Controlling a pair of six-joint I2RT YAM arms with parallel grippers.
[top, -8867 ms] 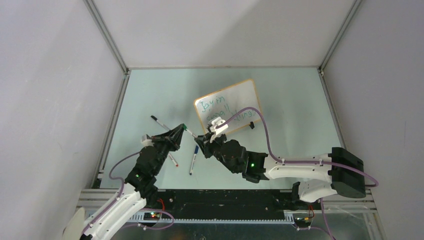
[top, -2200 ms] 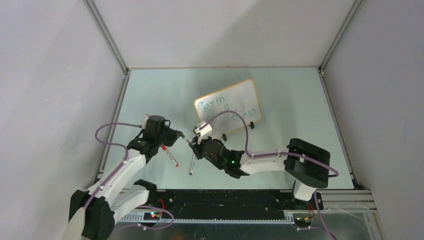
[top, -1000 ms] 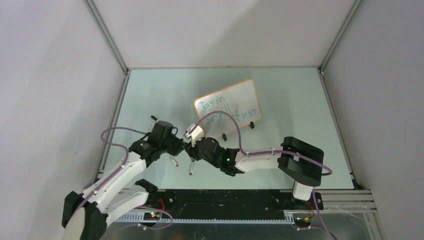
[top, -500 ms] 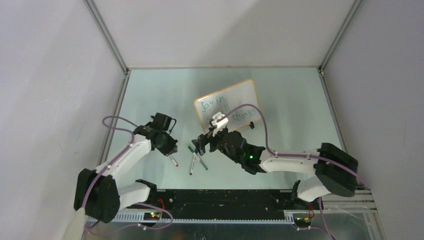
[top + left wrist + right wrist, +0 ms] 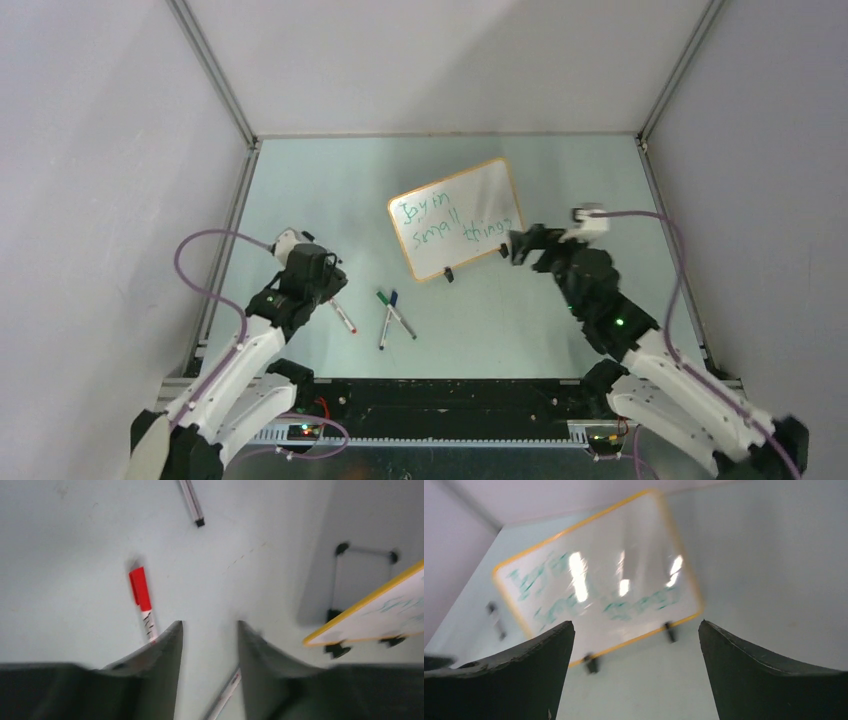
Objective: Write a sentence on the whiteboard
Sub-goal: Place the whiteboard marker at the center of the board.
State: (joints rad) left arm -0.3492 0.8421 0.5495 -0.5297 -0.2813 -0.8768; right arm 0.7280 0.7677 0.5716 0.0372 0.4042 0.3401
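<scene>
The whiteboard (image 5: 470,205) stands tilted on two black clip feet mid-table, orange-framed. The sentence (image 5: 452,222) in green reads "Joy in small things" on two lines. In the right wrist view the whiteboard (image 5: 599,575) fills the upper part, its sentence (image 5: 574,592) blurred. My right gripper (image 5: 518,245) hovers by the board's lower right corner. It shows as the right gripper (image 5: 634,626) standing wide open and empty. My left gripper (image 5: 328,290) is over the table left of the pens. Its own view shows the left gripper (image 5: 209,625) open, holding nothing.
A green-capped marker (image 5: 396,313) and a blue-capped marker (image 5: 387,320) lie crossed in front of the board. A red-capped marker (image 5: 345,319) lies beside my left gripper, seen as the red marker (image 5: 140,591). Another marker's black end (image 5: 192,504) shows further off.
My right arm has swung from the pens to the board's right side, jaws wide. The green marker now lies on the table. My left gripper has opened and drawn back to the left.
</scene>
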